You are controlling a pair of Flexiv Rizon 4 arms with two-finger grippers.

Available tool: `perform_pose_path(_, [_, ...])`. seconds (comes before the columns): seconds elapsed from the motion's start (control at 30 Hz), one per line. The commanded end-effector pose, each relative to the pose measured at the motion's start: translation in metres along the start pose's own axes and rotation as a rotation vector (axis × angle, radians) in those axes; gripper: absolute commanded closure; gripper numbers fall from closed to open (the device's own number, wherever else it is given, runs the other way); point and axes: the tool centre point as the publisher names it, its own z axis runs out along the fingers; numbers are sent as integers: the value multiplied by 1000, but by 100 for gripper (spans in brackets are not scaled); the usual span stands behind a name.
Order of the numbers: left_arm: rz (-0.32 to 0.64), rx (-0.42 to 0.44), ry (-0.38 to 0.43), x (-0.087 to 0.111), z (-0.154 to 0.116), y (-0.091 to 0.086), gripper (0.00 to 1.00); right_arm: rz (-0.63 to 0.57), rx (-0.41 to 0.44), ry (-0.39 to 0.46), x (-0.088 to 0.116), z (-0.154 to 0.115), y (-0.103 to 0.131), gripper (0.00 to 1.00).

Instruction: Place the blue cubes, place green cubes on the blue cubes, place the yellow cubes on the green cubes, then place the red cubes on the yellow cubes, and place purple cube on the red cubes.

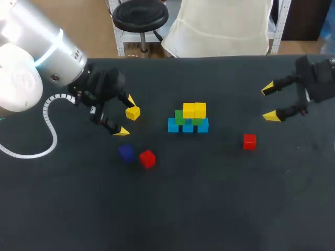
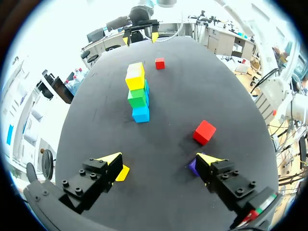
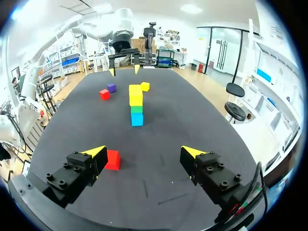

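1. The stack (image 1: 188,125): blue, green, yellow layers.
2. Spread left hand (image 1: 125,116) left of the stack, loose yellow cube (image 1: 132,113) by one fingertip.
3. Spread right hand (image 1: 269,102) right of the stack.
4. Left of the stack: purple cube (image 1: 126,152), red cube (image 1: 147,158); right: second red cube (image 1: 249,141).

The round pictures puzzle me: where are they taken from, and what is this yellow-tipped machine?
It is a robot with two arms. The square picture looks down on the black table from above; each round one comes from a camera on an arm's wrist, showing its own claw. The left claw and right claw are open, holding nothing. In the middle stands a stack of blue, green and yellow blocks. Lying loose: a yellow block by the left claw, a purple block and two red blocks.
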Motion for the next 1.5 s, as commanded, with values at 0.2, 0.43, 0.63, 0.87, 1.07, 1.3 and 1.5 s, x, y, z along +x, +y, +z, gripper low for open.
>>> perform_pose_path(0.2, [3,-1,-3,1,0,0,0,23,14,-23,9,-15,-1,0])
perform_pose_path(0.43, [3,-1,-3,1,0,0,0,29,4,-17,10,-15,-3,0])
perform_pose_path(0.63, [3,-1,-3,1,0,0,0,29,4,-17,10,-15,-3,0])
perform_pose_path(0.87, [108,-25,63,4,-20,13,0,29,4,-17,10,-15,-3,0])
perform_pose_path(1.07, [171,-20,130,9,-33,35,0,29,4,-17,10,-15,-3,0])
perform_pose_path(1.3, [202,25,187,17,-21,56,0,29,4,-17,10,-15,-3,0])
perform_pose_path(1.5, [229,89,211,26,5,68,0,29,4,-17,10,-15,-3,0])
